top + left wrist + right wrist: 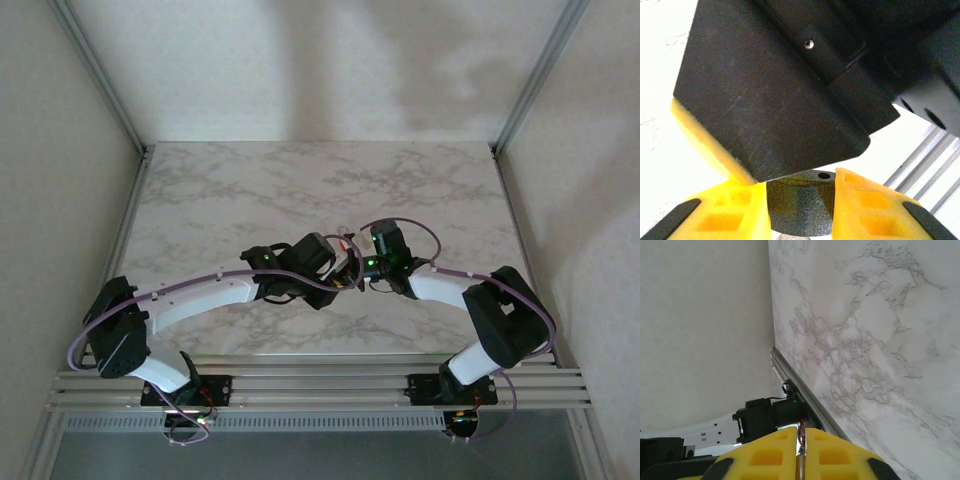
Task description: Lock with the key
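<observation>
A: Left gripper [799, 195]?
B: Clamped on the lock [801, 214]: dark metal body wedged between the two yellow fingers [725, 212], touching both.
A: And just above those fingertips?
B: Black finger [780, 100] of the right gripper [801, 436], yellow pad along its edge, hanging close over the lock.
A: Right gripper's state?
B: Pressed nearly together on the key [800, 465], a thin sliver pinched between the pads. Beyond the tips, marble table [880, 340].

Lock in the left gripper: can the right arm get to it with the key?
Probably yes. The left gripper holds the dark lock, and the right gripper, pinching what looks like the key, sits right beside it. Nothing seems to stand between them.
</observation>
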Robot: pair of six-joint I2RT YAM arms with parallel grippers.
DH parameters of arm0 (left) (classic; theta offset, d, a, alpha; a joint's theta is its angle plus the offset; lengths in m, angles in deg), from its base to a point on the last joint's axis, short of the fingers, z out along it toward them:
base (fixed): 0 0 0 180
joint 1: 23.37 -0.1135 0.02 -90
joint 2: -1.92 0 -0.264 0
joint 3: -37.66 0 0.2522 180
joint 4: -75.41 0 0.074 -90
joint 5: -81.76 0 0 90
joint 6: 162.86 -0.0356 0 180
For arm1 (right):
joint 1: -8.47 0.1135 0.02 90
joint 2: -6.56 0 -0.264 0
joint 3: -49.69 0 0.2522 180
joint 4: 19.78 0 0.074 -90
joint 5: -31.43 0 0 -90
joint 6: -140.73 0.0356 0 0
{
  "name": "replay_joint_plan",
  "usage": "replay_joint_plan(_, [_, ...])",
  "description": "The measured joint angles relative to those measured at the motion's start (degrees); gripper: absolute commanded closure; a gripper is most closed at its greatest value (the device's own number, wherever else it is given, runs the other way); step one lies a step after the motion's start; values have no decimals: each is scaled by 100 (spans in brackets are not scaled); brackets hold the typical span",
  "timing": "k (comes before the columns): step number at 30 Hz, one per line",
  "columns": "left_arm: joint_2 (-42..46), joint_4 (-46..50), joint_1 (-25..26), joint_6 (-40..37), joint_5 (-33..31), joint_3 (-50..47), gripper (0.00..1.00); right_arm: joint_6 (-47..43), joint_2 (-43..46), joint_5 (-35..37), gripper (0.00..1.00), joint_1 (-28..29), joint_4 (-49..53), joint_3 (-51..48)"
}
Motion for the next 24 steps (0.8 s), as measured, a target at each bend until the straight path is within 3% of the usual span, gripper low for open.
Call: replay_joint_plan(24, [-74,46,0,-170,-87,33,55,-42,11,116,100,-33,83,-2])
